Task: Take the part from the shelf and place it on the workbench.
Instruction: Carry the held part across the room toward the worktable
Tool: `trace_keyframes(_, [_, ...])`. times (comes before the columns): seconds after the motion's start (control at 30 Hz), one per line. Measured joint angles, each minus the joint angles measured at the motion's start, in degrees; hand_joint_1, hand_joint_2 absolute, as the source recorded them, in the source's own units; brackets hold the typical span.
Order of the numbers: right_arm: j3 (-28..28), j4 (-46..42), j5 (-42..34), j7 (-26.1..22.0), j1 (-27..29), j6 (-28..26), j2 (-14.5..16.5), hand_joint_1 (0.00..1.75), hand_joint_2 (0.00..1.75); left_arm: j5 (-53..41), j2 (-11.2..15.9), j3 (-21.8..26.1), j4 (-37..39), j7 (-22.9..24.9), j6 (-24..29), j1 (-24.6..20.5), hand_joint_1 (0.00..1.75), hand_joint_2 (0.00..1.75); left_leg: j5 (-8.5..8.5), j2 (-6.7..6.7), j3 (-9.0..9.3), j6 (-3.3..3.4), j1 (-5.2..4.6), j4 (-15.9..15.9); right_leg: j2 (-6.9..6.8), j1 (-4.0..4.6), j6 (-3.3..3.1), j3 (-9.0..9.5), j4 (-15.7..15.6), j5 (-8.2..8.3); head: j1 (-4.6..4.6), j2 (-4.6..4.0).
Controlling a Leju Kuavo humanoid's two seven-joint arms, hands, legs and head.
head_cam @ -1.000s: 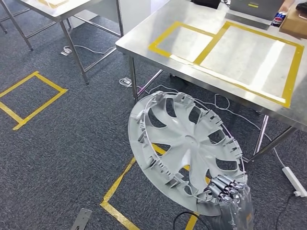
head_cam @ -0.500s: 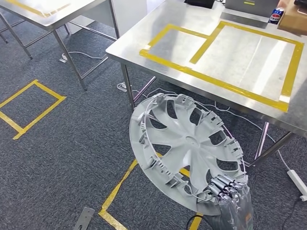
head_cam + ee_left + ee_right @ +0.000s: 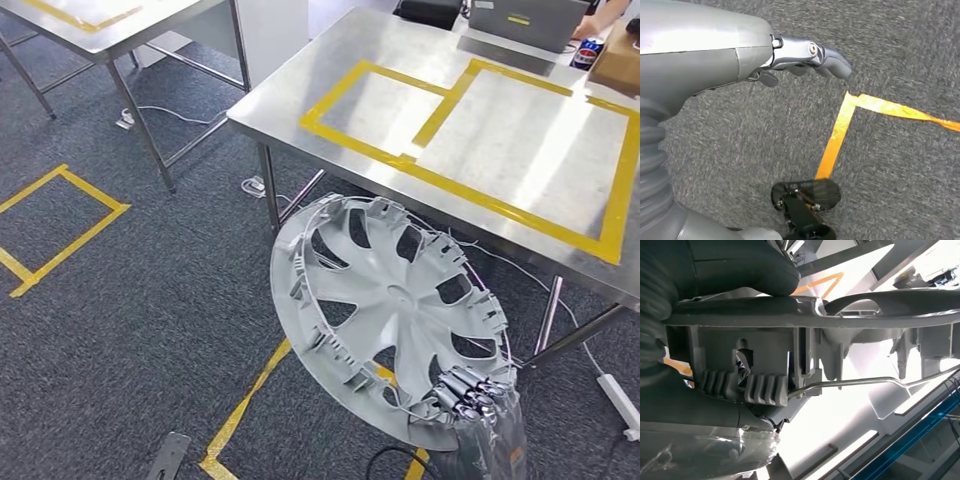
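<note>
Moved: the whole picture has slid since a moment ago, so the camera moved. The workbench (image 3: pixel 453 60) looks a bit closer and turned.
Part: a big grey wheel cover (image 3: pixel 389 305), tilted, up in the air over the carpet (image 3: pixel 151 290), just in front of the workbench and not on it.
Right hand (image 3: pixel 472 392): it grips the near rim of the wheel cover. Its arm is cut off by the picture edge.
Right wrist view: the rim (image 3: pixel 791 315) is very close and dark. Bright light behind makes the rest hard to see.
Left hand (image 3: pixel 806 57): it hangs over the carpet holding nothing. Most fingers are hidden behind the arm cover, so I cannot tell whether it is spread or curled.
Floor: yellow tape lines (image 3: pixel 241 405).
</note>
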Motion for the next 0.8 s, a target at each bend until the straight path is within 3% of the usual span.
trace_keyframes(0.03, [0.06,0.01,0.09,0.05,0.04,-0.01,-0.04,1.75,1.75,-0.03,0.00,0.00,0.00,0.00,-0.01,0.05,0.00,1.75,-0.44,-0.01,0.50,0.00,0.00,0.01,-0.01,-0.05,0.13,-1.83,2.19,-0.45,0.01,0.00])
trace_keyframes(0.07, [0.11,0.03,0.20,0.10,0.08,-0.01,-0.10,1.75,1.75,-0.07,0.00,0.01,-0.01,0.00,-0.02,0.11,0.00,1.75,-0.96,-0.03,1.15,-0.04,0.00,0.01,-0.01,-0.12,0.24,-2.80,2.38,0.23,0.03,-0.01])
trace_keyframes(0.1, [0.15,0.04,0.31,0.14,0.11,-0.01,-0.18,1.75,1.75,-0.13,0.00,0.02,0.00,0.00,-0.02,0.15,0.00,1.75,-1.51,-0.06,1.93,-0.11,0.02,0.01,-0.03,-0.23,0.30,-2.70,0.37,2.12,0.03,-0.01])
trace_keyframes(0.17, [0.19,0.06,0.41,0.15,0.12,-0.02,-0.32,1.75,1.75,-0.26,0.01,0.04,0.00,0.00,-0.02,0.18,0.00,1.75,-2.67,-0.12,3.58,-0.43,0.04,0.01,-0.08,-0.41,0.33,-0.90,-6.73,7.72,0.05,-0.01])
trace_keyframes(0.23, [0.21,0.12,0.44,0.15,0.11,-0.08,-0.42,1.75,1.75,-0.35,0.04,0.07,0.00,0.00,-0.02,0.12,0.00,1.75,-3.56,-0.15,4.39,-1.01,-0.02,0.02,-0.19,-0.26,-0.28,0.17,-11.10,10.47,0.01,-0.02])
trace_keyframes(0.33, [0.20,0.15,0.53,0.30,0.20,-0.20,-0.51,1.75,1.75,-0.44,0.04,0.11,0.01,0.00,-0.03,0.00,0.00,1.75,-3.94,-0.07,4.51,-1.89,-0.05,0.41,-0.11,-0.02,-1.69,0.60,-11.70,10.67,-0.16,-0.01])
trace_keyframes(0.4, [0.13,0.14,0.82,0.67,0.26,-0.21,-0.58,1.75,1.75,-0.56,0.02,0.13,0.01,0.00,-0.03,-0.16,0.00,1.75,-4.07,-0.02,2.86,-2.34,-0.06,3.58,-0.09,-0.26,-2.25,1.41,-12.15,10.40,-0.31,0.00])
trace_keyframes(0.53, [0.08,0.14,1.55,1.10,0.45,-0.32,-0.60,1.75,1.75,-0.79,0.00,0.12,0.01,0.00,-0.07,-0.13,0.00,1.75,-8.47,0.04,-6.23,-3.03,-0.02,16.30,-0.06,-0.34,-3.04,2.80,-12.53,9.27,-0.59,0.00])
trace_keyframes(0.57, [0.08,0.14,1.59,1.14,0.58,-0.33,-0.61,1.75,1.75,-0.81,-0.01,0.13,0.01,0.00,-0.07,-0.05,0.00,1.75,-8.21,0.04,-7.39,-2.99,-0.03,16.86,0.02,-0.33,-3.06,3.22,-12.53,8.92,-0.61,0.00])
trace_keyframes(0.6, [0.08,0.14,1.60,1.17,0.69,-0.33,-0.61,1.75,1.75,-0.81,0.00,0.14,0.01,0.00,-0.07,0.00,0.00,1.75,-6.55,0.04,-7.51,-2.87,-0.05,15.46,0.10,-0.32,-3.03,3.74,-12.54,8.54,-0.62,0.00])
trace_keyframes(0.67, [0.08,0.14,1.61,1.19,0.78,-0.34,-0.62,1.75,1.75,-0.81,0.03,0.15,0.01,0.00,-0.07,0.02,0.00,1.75,-0.84,0.10,-5.47,-2.47,-0.08,8.55,0.19,-0.31,-2.76,4.76,-12.59,7.71,-0.62,0.00])
trace_keyframes(0.7, [0.07,0.14,1.61,1.20,0.78,-0.36,-0.62,1.75,1.75,-0.81,0.05,0.15,0.01,0.00,-0.07,0.00,0.00,1.75,0.67,0.15,-4.25,-2.25,-0.13,4.89,0.24,-0.22,-2.51,5.14,-12.54,7.29,-0.65,0.00])
trace_keyframes(0.73, [0.06,0.13,1.62,1.22,0.76,-0.42,-0.62,1.75,1.75,-0.81,0.04,0.15,0.01,0.01,-0.08,-0.06,0.00,1.75,1.42,0.20,-3.39,-2.08,-0.17,2.40,0.27,-0.12,-2.18,5.33,-12.57,6.91,-0.68,0.00])
trace_keyframes(0.8, [0.01,0.11,1.66,1.29,0.82,-0.56,-0.65,1.75,1.75,-0.81,-0.02,0.16,0.01,0.02,-0.10,-0.05,0.00,1.75,0.84,0.18,-2.80,-1.62,-0.18,0.61,0.31,0.09,-1.43,5.84,-12.51,6.62,-0.74,0.00])
